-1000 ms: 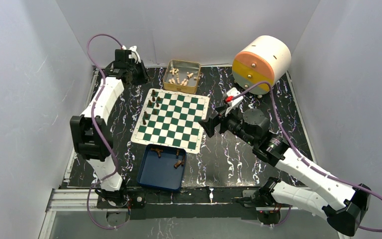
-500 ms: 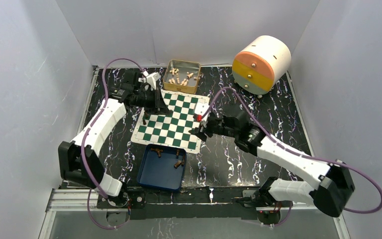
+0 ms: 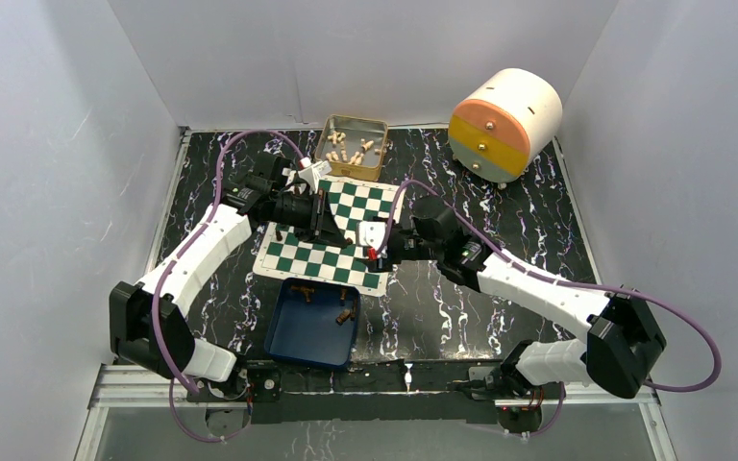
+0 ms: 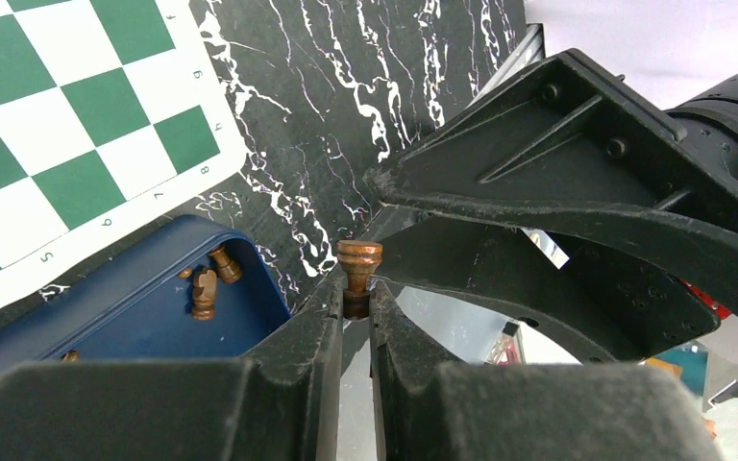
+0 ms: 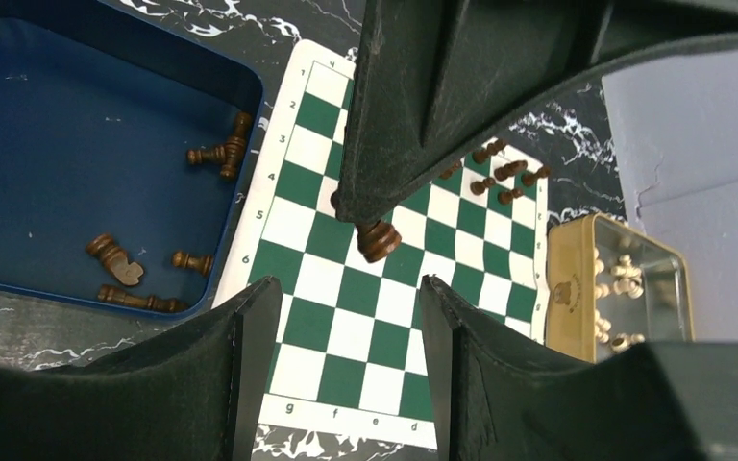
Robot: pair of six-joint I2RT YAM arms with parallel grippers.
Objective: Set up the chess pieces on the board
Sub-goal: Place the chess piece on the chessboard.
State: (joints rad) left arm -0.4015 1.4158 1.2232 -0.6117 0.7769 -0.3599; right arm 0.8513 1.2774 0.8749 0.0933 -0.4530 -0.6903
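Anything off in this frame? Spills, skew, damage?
No spill or damage. The board lies skewed on the table; the left gripper pinches one chess piece by its very end. Loose pieces lie toppled in the blue tray.

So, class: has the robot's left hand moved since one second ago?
Yes. The left hand swung from beside the gold rectangular tin to over the green-and-white checkered chess mat.
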